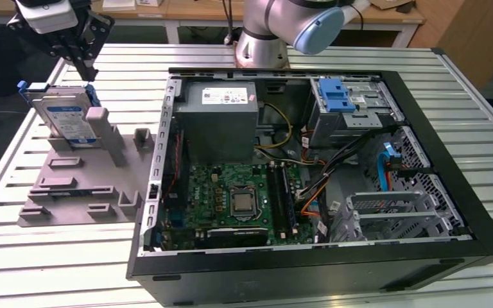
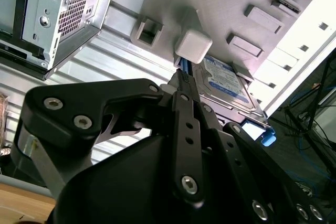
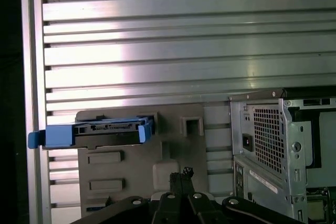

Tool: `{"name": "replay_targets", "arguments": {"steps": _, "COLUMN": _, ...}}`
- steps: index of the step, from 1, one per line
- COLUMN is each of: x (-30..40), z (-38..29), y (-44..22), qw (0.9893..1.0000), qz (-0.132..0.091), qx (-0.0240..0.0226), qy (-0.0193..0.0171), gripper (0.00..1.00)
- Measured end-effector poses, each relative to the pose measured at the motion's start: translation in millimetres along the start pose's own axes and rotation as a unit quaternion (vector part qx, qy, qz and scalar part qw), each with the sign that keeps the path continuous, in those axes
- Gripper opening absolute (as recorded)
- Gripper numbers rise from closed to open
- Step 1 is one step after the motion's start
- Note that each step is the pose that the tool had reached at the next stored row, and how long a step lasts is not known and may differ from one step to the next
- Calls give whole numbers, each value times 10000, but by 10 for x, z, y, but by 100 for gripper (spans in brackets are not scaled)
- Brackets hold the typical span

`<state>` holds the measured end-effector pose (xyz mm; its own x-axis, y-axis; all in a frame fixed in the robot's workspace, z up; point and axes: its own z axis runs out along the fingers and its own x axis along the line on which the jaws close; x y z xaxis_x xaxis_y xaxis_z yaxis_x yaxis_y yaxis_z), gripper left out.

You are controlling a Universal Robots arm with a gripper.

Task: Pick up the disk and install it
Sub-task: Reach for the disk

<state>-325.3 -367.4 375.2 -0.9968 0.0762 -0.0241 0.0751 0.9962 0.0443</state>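
Note:
The disk [image 1: 65, 119] is a silver hard drive with a white-and-blue label in a blue carrier. It stands on edge in a grey holder [image 1: 84, 189] on the table, at the exterior view's left. My gripper [image 1: 86, 72] hangs just above the disk's top edge, fingers pressed together and holding nothing. In the second wrist view the gripper [image 2: 182, 75] points down beside the disk [image 2: 226, 80] and a holder post. In the first wrist view the disk [image 3: 97, 129] is seen edge-on, apart from the gripper [image 3: 181, 174].
An open computer case [image 1: 456, 192] lies on the slatted table, with a grey power-supply box [image 1: 221, 122], a motherboard [image 1: 229, 199] and a drive bay with a blue latch [image 1: 336, 96]. The arm's base [image 1: 259, 45] stands behind it. The case's rear [image 3: 278, 145] is near the holder.

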Motion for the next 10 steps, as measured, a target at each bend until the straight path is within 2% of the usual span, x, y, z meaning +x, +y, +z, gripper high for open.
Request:
{"name": "replay_targets", "arguments": {"steps": 3, "x": 17, "z": 0, "y": 1, "qw": 10000, "qz": 1, "qx": 0, "qy": 0, "gripper": 11}}
{"name": "replay_targets", "arguments": {"steps": 10, "x": 115, "z": -1, "y": 28, "qw": 10000, "qz": 0, "qx": 0, "qy": 0, "gripper": 11}}
